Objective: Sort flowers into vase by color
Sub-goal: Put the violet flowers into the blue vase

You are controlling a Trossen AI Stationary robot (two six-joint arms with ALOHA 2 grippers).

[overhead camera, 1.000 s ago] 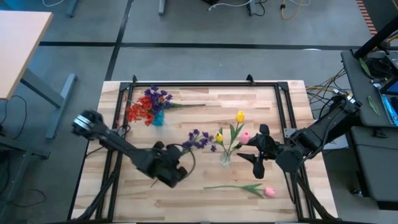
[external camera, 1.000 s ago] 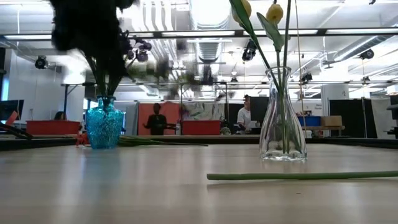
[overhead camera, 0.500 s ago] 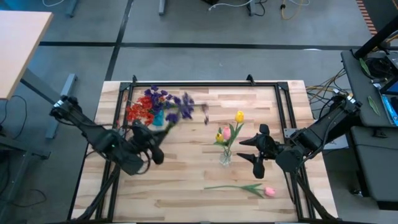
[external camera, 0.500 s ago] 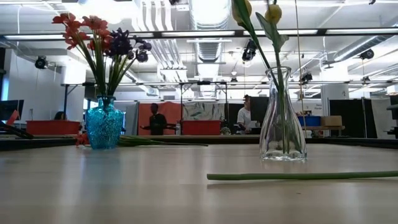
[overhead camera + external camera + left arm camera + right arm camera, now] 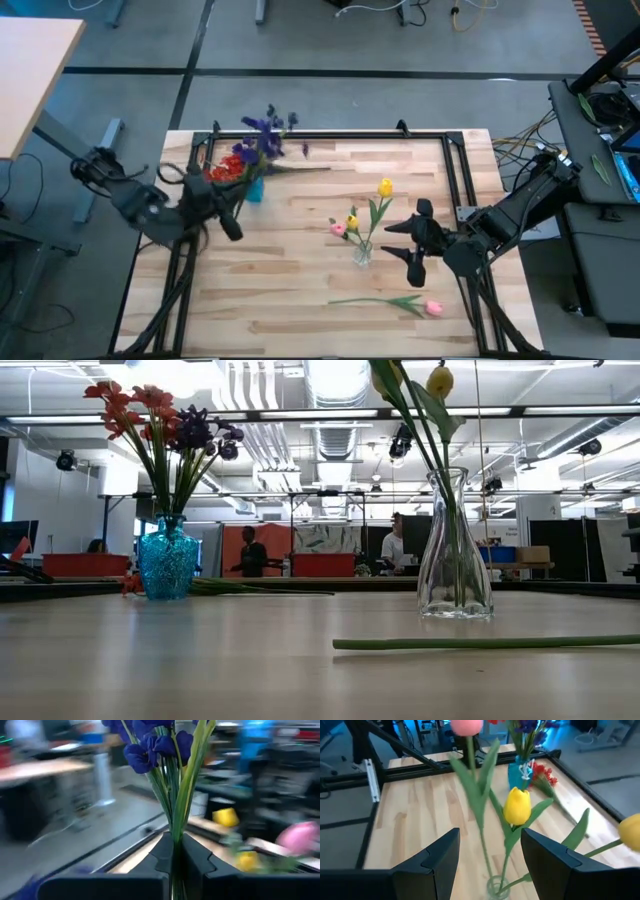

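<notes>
the left gripper (image 5: 173, 857) is clamped on the purple flowers' (image 5: 266, 131) stem, which runs up and away from the fingers toward the blue vase (image 5: 252, 189), just beside it at the table's far left. whether the stem end sits over the vase mouth is hard to judge. the right gripper (image 5: 409, 240) waits half open beside the clear vase (image 5: 361, 253).

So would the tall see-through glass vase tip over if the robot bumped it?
Probably, yes. The tall clear glass vase is narrow at the neck with only a modest rounded base, and the yellow tulip flowers lean out above it, so it looks top-heavy. Being glass, it is likely to slide on the smooth wooden table and could break.
</notes>
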